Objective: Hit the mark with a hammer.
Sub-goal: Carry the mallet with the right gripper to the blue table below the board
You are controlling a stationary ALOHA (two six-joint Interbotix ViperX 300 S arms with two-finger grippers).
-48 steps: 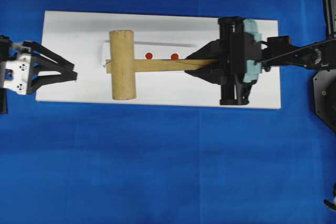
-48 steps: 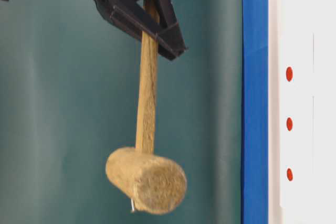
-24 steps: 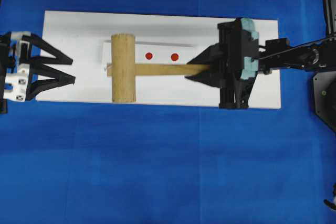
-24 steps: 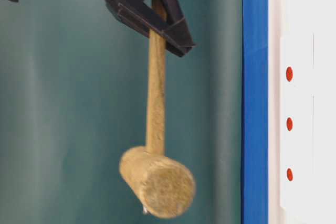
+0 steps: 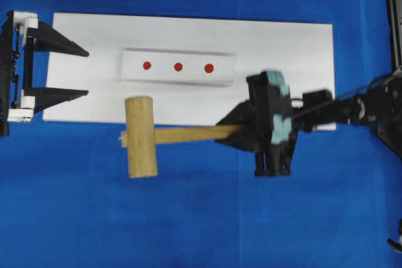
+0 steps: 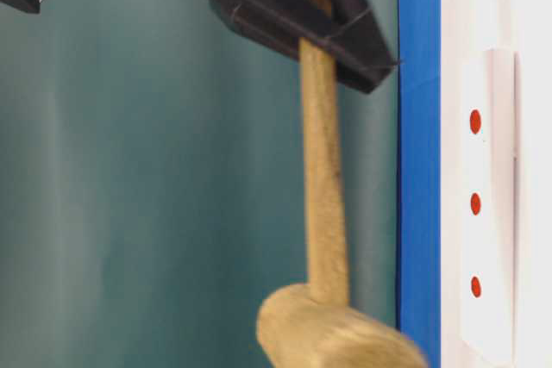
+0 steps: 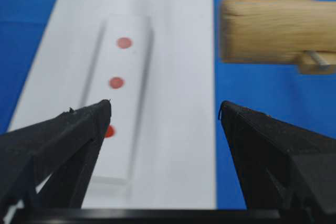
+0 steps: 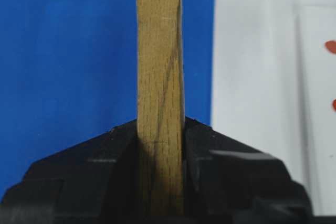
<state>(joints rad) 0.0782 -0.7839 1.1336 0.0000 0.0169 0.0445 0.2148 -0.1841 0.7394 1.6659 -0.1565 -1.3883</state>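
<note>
The right gripper (image 5: 233,132), its black jaws clamped on the slim flat handle, carries the light wooden hammer (image 5: 141,137) level above the blue cloth, its thick cylindrical head just off the near edge of the flat white board (image 5: 282,48). Gripping the handle's far end likely gives the longest swing. The mark (image 5: 209,68), a small red dot, sits uncovered with two others on the raised white rectangular block (image 5: 177,67), apart from the head. The left gripper (image 5: 86,72) waits wide apart and empty at the board's left end, seemingly clear of any swing.
</note>
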